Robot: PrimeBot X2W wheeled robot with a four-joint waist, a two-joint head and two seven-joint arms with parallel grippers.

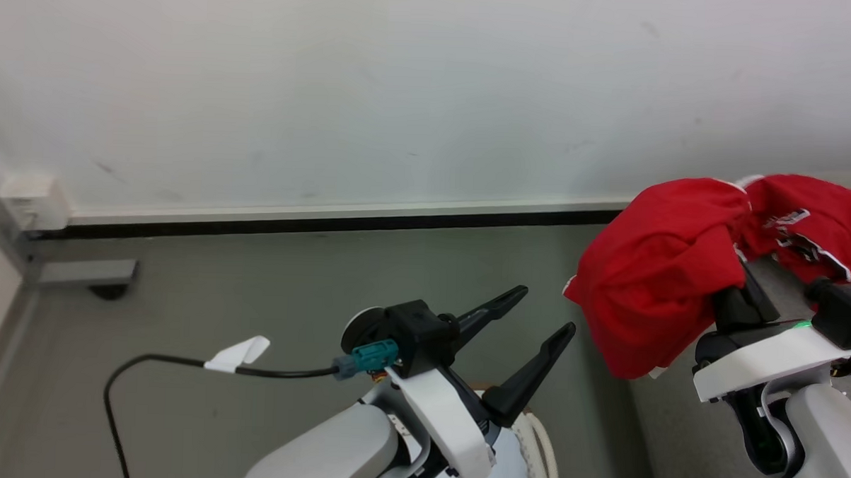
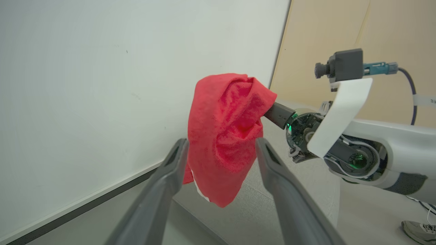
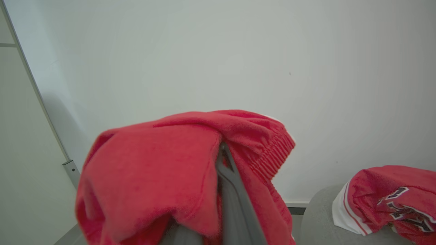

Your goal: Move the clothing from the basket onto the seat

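Red garment (image 1: 651, 275) is seen bunched and draped over the right gripper (image 3: 223, 160), whose fingers are pressed tight together on a fold of it; the garment is held up in the air beside the seat (image 3: 316, 224), clear of the grey fabric, with its hem hanging loose; a second red piece, the jersey (image 3: 391, 197) with black-and-white lettering and white trim, is lying on the seat itself; the left gripper (image 1: 543, 312) is spread wide with nothing held, raised off to the side of the seat, short of the hanging cloth.
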